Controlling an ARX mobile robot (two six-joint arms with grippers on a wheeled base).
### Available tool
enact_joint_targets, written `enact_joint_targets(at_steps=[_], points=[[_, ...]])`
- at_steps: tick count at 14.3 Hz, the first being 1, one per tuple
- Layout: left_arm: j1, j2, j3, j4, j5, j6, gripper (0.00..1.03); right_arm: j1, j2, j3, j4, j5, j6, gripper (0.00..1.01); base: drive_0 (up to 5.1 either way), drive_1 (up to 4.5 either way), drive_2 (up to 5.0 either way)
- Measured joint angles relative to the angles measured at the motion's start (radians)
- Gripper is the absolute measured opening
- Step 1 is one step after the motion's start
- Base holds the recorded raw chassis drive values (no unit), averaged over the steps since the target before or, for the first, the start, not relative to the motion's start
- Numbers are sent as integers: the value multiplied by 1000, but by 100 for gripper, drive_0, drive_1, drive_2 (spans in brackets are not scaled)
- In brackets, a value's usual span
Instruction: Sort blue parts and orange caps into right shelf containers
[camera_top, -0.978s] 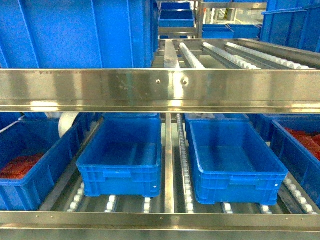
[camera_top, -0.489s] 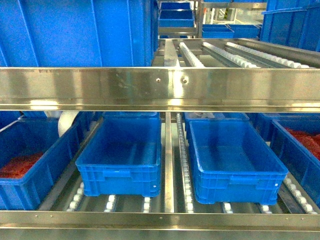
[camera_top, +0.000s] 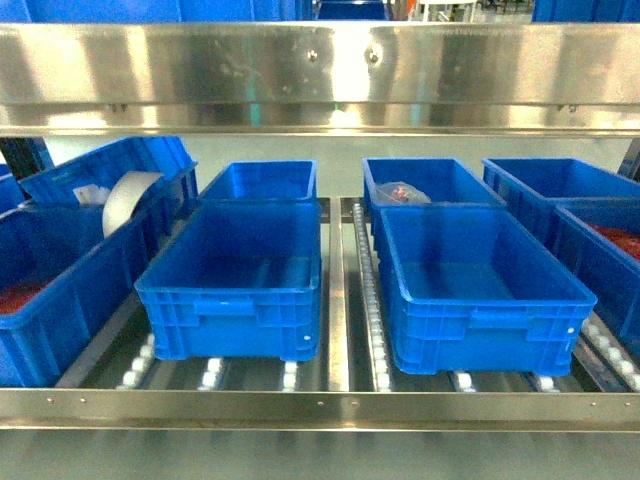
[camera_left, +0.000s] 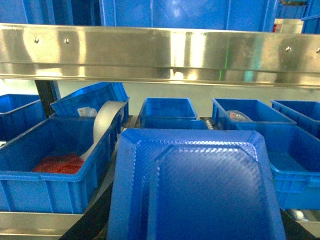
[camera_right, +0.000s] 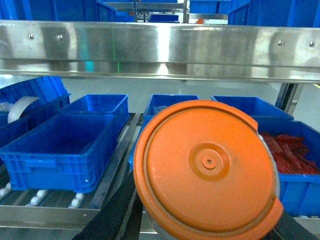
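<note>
Shelf rail: brushed stainless metal, glossy, streaked with reflections. Crates: bright blue moulded plastic, smooth with a soft sheen, ribbed walls. Rollers at 6 o'clock: white plastic in metal tracks. Blue part: plastic with a fine woven-looking texture (semi-gloss). Orange cap: smooth plastic, satin finish. White roll at 9 o'clock: matt, paper-like.

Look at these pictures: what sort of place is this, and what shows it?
Probably a factory or warehouse parts store. A steel flow rack with roller tracks carries rows of blue crates, some holding loose red pieces, as in a sorting station.
</note>
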Motion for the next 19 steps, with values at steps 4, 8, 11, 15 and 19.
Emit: enact_joint_targets(at_steps=[4,8,11,15,19], points=[[0,0,0,-1,1,0,43,0,0,0,-1,0,2,43,0,0,0],[0,0,0,-2,0,0,43,0,0,0,-1,-1,2,43,0,0,0],[0,0,0,-2,1,1,43,0,0,0,0,-1,3,43,0,0,0],[0,0,0,-1,0,0,43,0,0,0,-1,-1,2,43,0,0,0],[0,0,0,-2,1,0,43,0,0,0,-2,0,2,43,0,0,0]])
